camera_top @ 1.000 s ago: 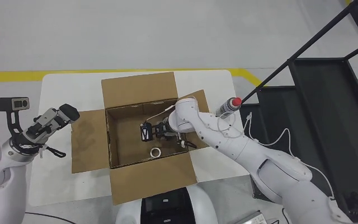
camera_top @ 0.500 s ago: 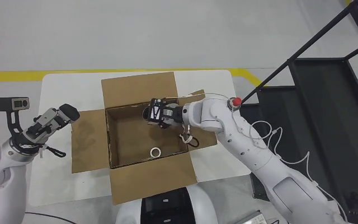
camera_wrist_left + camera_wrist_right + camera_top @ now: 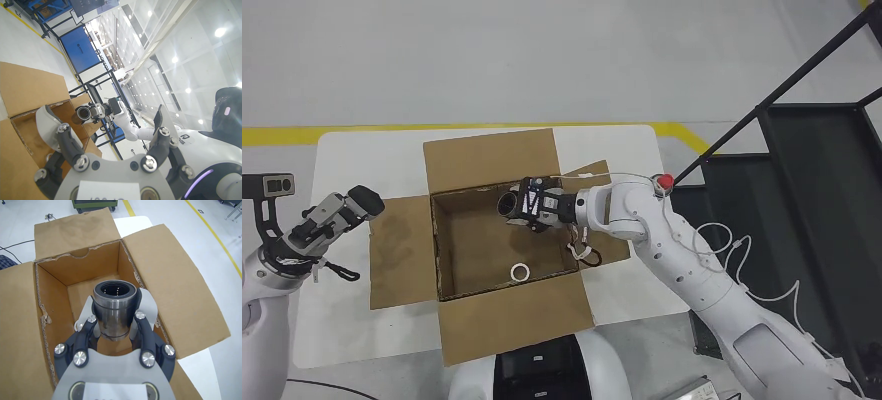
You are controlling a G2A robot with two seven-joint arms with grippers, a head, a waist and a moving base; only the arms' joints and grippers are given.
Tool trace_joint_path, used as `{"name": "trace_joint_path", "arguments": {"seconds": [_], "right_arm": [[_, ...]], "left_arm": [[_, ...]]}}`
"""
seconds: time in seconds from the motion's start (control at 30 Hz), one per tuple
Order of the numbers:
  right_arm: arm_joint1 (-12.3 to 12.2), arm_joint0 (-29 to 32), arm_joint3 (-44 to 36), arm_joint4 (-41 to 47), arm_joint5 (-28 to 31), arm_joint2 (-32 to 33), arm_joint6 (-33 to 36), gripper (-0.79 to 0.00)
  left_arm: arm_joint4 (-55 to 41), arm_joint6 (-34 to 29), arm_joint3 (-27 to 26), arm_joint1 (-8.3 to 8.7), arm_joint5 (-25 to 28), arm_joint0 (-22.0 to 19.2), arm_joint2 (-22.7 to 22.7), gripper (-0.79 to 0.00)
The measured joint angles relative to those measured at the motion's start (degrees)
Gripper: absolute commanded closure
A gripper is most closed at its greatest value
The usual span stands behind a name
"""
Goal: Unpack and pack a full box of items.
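Your right arm (image 3: 682, 262) wears glossy white shells, with thin white cable (image 3: 581, 249) looping beside its wrist. Left gripper (image 3: 102, 113) and right gripper (image 3: 115, 306) share white fingers (image 3: 149, 304), black links (image 3: 143, 328) and silver screws (image 3: 147, 356).

Cylinder (image 3: 510, 204) obstructs box (image 3: 467, 250) at far wall; flaps (image 3: 492, 160) splayed.

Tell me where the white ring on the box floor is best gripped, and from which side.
Probably across its rim, straight down from above. The white ring lies flat on the floor of the cardboard box, close to the wall nearest the robot, so the walls block a sideways approach; a pinch lined up along that wall should stay clear.
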State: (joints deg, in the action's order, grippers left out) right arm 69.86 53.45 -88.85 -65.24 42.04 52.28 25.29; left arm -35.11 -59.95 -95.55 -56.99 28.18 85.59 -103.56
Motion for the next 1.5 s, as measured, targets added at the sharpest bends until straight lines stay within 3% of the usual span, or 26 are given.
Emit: {"name": "trace_joint_path", "arguments": {"seconds": [0.67,0.8,0.97,1.1,1.33,1.5], "right_arm": [[0.00,0.00,0.00,0.00,0.00,0.00,0.00,0.000],[-0.23,1.01,-0.75,1.14,0.34,1.26,-2.94,0.000],[-1.63,3.39,-3.69,4.30,5.46,8.07,-11.47,0.000],[-3.44,8.60,-8.44,4.05,8.61,17.49,-19.16,0.000],[-6.03,24.21,-14.79,-1.69,11.45,36.99,-33.41,0.000],[-6.33,34.49,-13.05,-5.16,8.03,44.91,-43.69,0.000]], "left_arm": [[0.00,0.00,0.00,0.00,0.00,0.00,0.00,-0.785],[0.00,0.00,0.00,0.00,0.00,0.00,0.00,-0.785],[0.00,0.00,0.00,0.00,0.00,0.00,0.00,-0.785],[0.00,0.00,0.00,0.00,0.00,0.00,0.00,-0.785],[0.00,0.00,0.00,0.00,0.00,0.00,0.00,-0.785],[0.00,0.00,0.00,0.00,0.00,0.00,0.00,-0.785]]}}
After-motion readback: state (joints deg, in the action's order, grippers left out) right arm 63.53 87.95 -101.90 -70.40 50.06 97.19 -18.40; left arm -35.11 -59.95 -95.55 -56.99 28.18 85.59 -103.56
